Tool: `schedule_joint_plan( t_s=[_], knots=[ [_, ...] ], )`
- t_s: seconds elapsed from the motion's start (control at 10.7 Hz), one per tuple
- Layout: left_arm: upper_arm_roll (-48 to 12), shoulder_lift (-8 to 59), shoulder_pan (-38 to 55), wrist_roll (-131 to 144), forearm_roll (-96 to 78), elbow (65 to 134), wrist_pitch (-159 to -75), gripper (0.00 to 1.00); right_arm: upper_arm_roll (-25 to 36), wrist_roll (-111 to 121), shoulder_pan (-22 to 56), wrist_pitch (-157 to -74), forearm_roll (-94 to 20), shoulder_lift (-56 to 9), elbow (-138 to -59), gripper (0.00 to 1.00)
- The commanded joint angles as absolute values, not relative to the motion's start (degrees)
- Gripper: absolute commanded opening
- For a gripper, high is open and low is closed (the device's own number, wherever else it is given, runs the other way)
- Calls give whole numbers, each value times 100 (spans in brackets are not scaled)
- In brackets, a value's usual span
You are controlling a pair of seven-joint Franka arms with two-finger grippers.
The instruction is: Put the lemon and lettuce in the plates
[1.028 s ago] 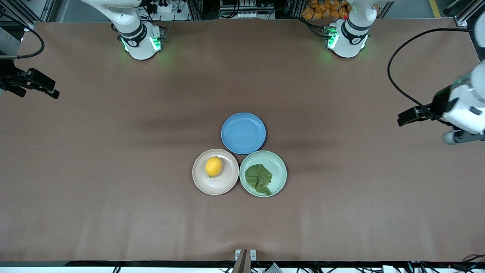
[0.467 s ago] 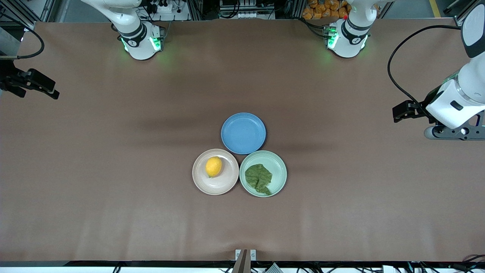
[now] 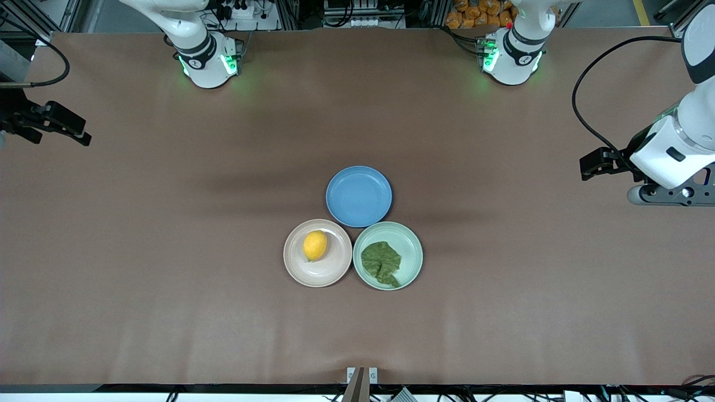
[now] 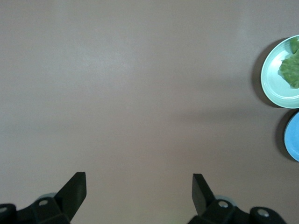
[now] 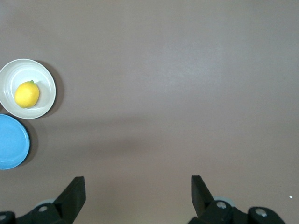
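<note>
**Both items already plated; both arms parked wide of the plates**

You have the lemon sitting in the beige-pink plate, resting off-centre toward the blue plate, with its long axis running roughly from nearer the front camera to farther from it. The lettuce leaf lies flat in the mint green plate, which touches the beige-pink plate's rim. The blue plate, just farther from the front camera than the other two, holds nothing.

The relation that matters for you: neither gripper is near its item. The left gripper hangs over bare table at the left arm's end, well apart from the plates, fingers spread wide and holding nothing. The right gripper hangs over bare table at the right arm's end, also spread wide and empty. From its wrist camera the lemon's plate shows only at the edge of view; from the left wrist camera the lettuce is partly cut off, so its full outline there is hard to judge.

By my reading, placement looks done, and you need no further reach toward either plate.
</note>
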State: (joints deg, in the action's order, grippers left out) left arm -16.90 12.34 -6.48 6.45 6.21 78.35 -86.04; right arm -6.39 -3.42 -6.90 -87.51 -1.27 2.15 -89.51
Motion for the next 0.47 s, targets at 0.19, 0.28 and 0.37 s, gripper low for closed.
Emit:
schedule_joint_plan(
  t_s=[0.19, 0.28, 0.37],
  knots=[
    [-1626, 1081, -1011, 527, 466, 7857, -8622, 100, -694, -343, -650, -8754, -149, 290, -9026, 100],
    [-1600, 994, -985, 527, 344, 7910, -8648, 100, -694, -343, -650, -8754, -149, 290, -9026, 100],
    [-1608, 950, -1010, 519, 317, 8006, -8727, 100, -686, -343, -659, -8754, -149, 281, -9026, 100]
  ],
)
